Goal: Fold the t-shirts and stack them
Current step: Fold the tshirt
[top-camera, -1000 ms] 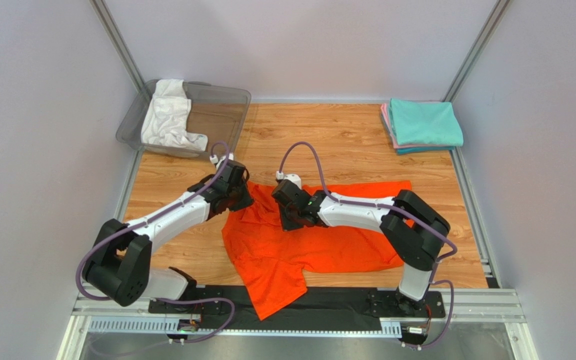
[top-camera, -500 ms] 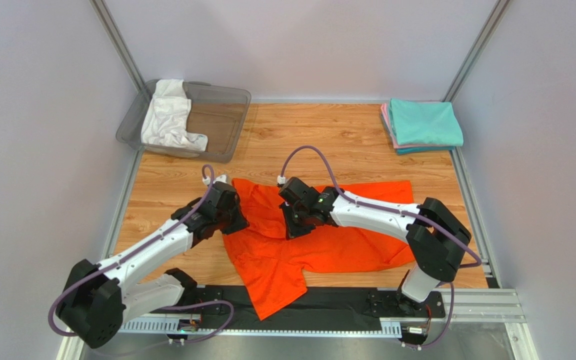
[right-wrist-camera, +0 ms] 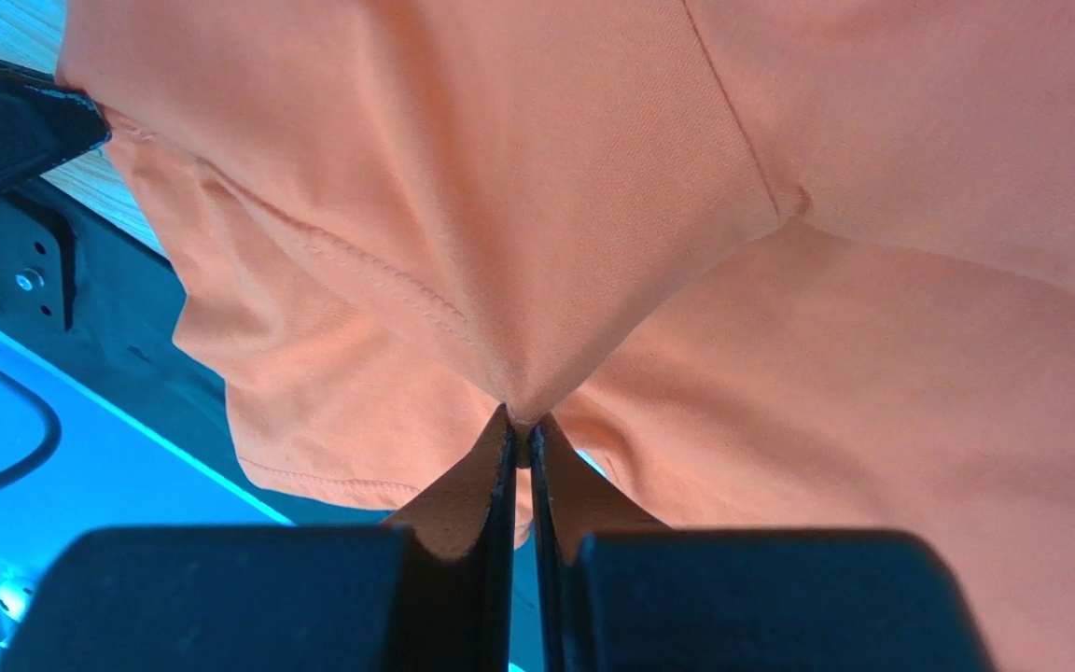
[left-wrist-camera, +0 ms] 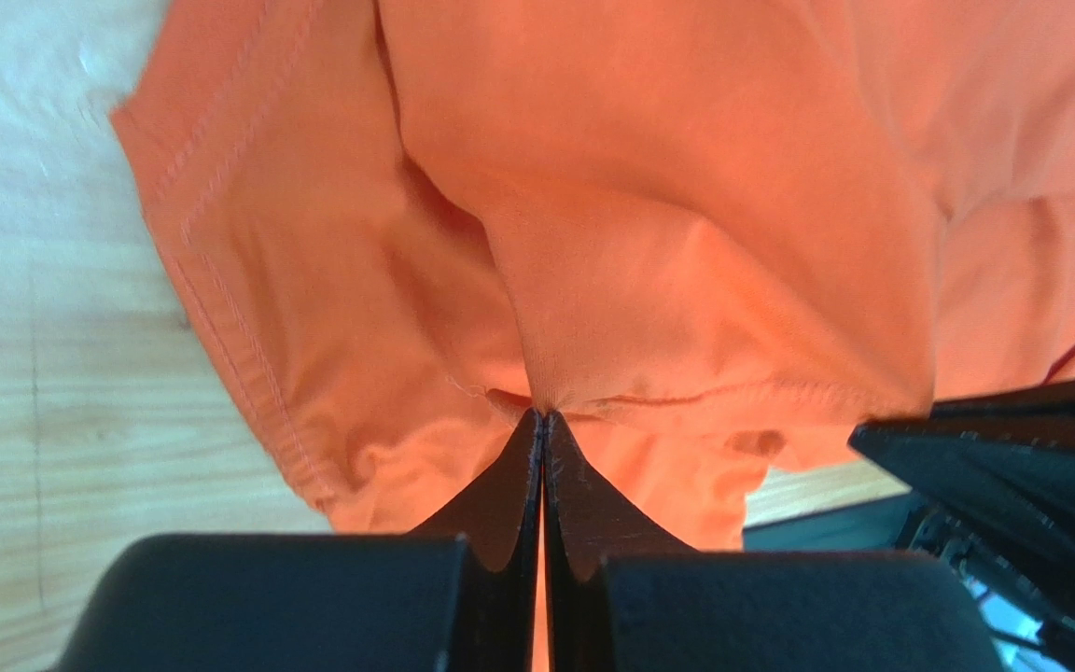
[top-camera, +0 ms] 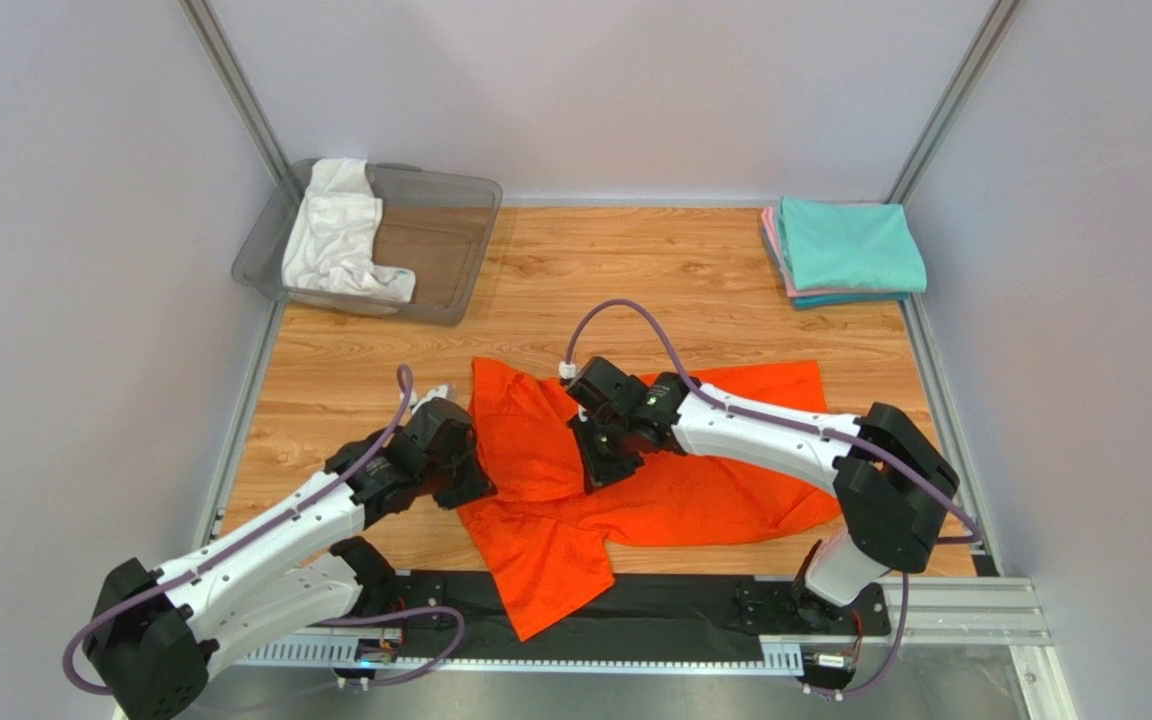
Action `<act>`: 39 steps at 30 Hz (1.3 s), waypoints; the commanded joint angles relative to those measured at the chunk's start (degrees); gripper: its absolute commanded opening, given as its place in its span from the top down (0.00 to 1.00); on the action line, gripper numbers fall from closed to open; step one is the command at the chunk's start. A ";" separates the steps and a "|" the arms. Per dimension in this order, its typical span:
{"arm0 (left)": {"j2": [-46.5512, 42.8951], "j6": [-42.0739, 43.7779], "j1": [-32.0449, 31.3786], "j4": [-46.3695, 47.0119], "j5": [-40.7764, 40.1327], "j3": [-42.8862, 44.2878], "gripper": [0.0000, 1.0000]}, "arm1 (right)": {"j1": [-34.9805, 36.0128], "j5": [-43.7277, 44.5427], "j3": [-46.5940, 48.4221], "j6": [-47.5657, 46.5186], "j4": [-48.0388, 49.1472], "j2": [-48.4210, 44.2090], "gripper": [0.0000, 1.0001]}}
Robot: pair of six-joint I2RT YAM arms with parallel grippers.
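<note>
Left tool (left-wrist-camera: 543,416) and right tool (right-wrist-camera: 519,417) are pinching thin orange t-shirt (top-camera: 695,503) folds at their tips, risking slippage if tugged unevenly.

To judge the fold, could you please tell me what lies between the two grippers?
In the top view, only the orange t-shirt spans from the left gripper to the right gripper. Both pinch its cloth, as the wrist views show.

The wooden desk (top-camera: 657,270) carries a crumpled orange shirt (top-camera: 687,488) across its middle, one end spilling over the near edge. A clear bin (top-camera: 455,248) sits far left. A folded stack of shirts (top-camera: 850,245), teal on top, sits far right.
</note>
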 commanded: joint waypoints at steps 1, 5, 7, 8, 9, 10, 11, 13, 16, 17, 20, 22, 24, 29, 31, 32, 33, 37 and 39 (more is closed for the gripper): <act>-0.36 -3.21 -0.95 -3.55 1.27 -0.58 1.00 | 0.00 -1.29 -1.08 -1.14 -1.40 -1.22 0.94; -0.98 -3.92 -2.44 -5.66 1.45 -1.11 0.98 | 0.00 -0.23 -2.75 -0.53 -1.23 -0.86 0.79; -1.94 -3.92 -2.88 -7.16 1.36 -0.93 0.82 | 0.00 0.38 -3.28 -0.35 -0.87 -1.22 0.74; -2.38 -3.22 -2.97 -8.21 1.79 -0.84 0.76 | 0.00 0.47 -3.46 -0.44 -0.87 -1.48 0.70; -2.99 -3.13 -3.41 -8.74 2.06 -0.76 0.70 | 0.00 0.91 -3.55 -0.96 -1.13 -2.00 0.67; -4.22 -3.04 -3.59 -9.09 2.32 -0.76 0.63 | -0.09 1.00 -3.55 -1.31 -1.57 -2.36 0.63; -5.01 -2.52 -3.59 -9.36 2.50 -0.84 0.49 | -0.35 1.52 -3.37 -1.40 -2.01 -2.71 0.47; -7.81 -2.25 -3.68 -9.27 3.91 -1.02 0.23 | -0.70 3.98 -2.85 -1.84 -3.77 -4.55 0.14; -11.77 -0.32 -3.68 -9.53 2.94 0.82 0.00 | -2.71 7.41 -2.58 -1.67 -5.53 -8.33 0.00; -12.48 0.91 -3.68 -9.36 -0.02 1.61 0.00 | -3.77 7.85 -2.75 -1.76 -5.79 -10.51 0.00; -12.67 3.02 -3.68 -8.31 -5.73 6.08 0.00 | -9.04 8.47 -3.54 -2.28 -5.88 -14.47 0.00; -9.88 5.56 -3.68 -4.64 -7.95 7.59 0.00 | -14.20 8.38 -4.33 -2.98 -5.71 -15.97 0.00; -6.71 7.24 -3.59 -1.38 -9.89 9.61 0.00 | -18.08 11.10 -4.78 -3.78 -5.62 -17.56 0.00; 8.05 9.35 -3.06 7.59 -10.94 15.66 0.00 | -35.66 9.71 -6.97 -4.74 -1.32 -17.22 0.00; 14.47 10.84 -1.84 10.40 -10.86 17.43 0.00 | -41.45 9.35 -6.97 -5.71 -0.35 -15.29 0.00; 16.67 11.02 0.00 11.11 -10.08 19.09 0.00 | -43.14 9.35 -7.06 -6.32 1.31 -14.41 0.00; 20.69 11.29 1.15 11.99 -8.94 19.80 0.00 | -44.55 7.17 -7.06 -6.76 1.85 -13.44 0.00; 29.94 12.17 6.34 17.52 -2.87 21.83 0.00 | -52.45 3.99 -7.59 -5.98 5.19 -6.52 0.00; 34.32 12.60 8.62 20.50 -1.28 22.27 0.00 | -54.05 3.11 -7.33 -5.28 6.94 -4.30 0.00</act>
